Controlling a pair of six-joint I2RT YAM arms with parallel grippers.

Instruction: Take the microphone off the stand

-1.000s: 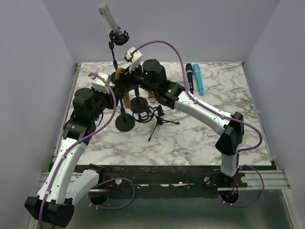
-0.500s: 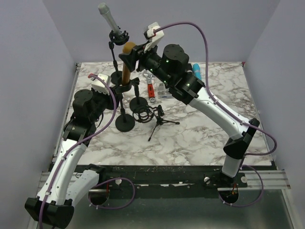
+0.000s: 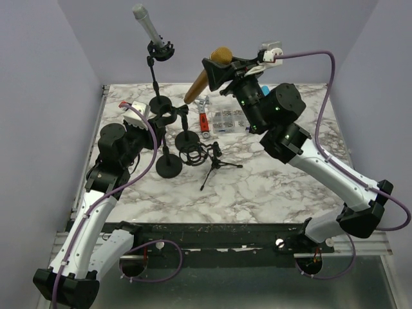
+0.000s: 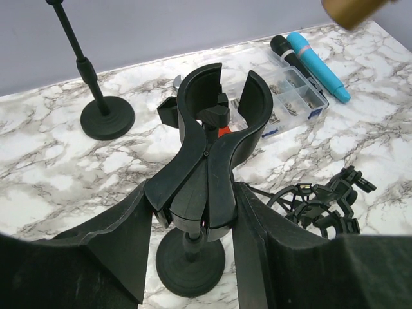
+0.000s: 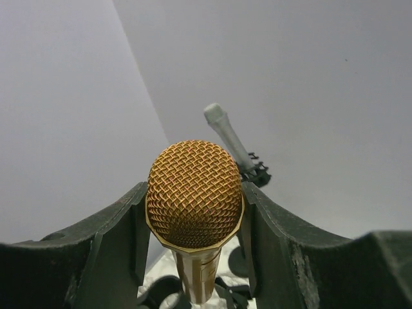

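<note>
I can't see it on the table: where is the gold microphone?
In the overhead view the gold microphone is in the air right of centre, clamped in the right gripper, up and right of the empty stand clip.

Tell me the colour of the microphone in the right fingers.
Gold: the microphone has a golden mesh head, best seen in the right wrist view.

Pale lilac walls (image 3: 38, 77), white grey-veined marble table (image 3: 270, 187), black front rail (image 3: 212, 233), soft even light
</note>
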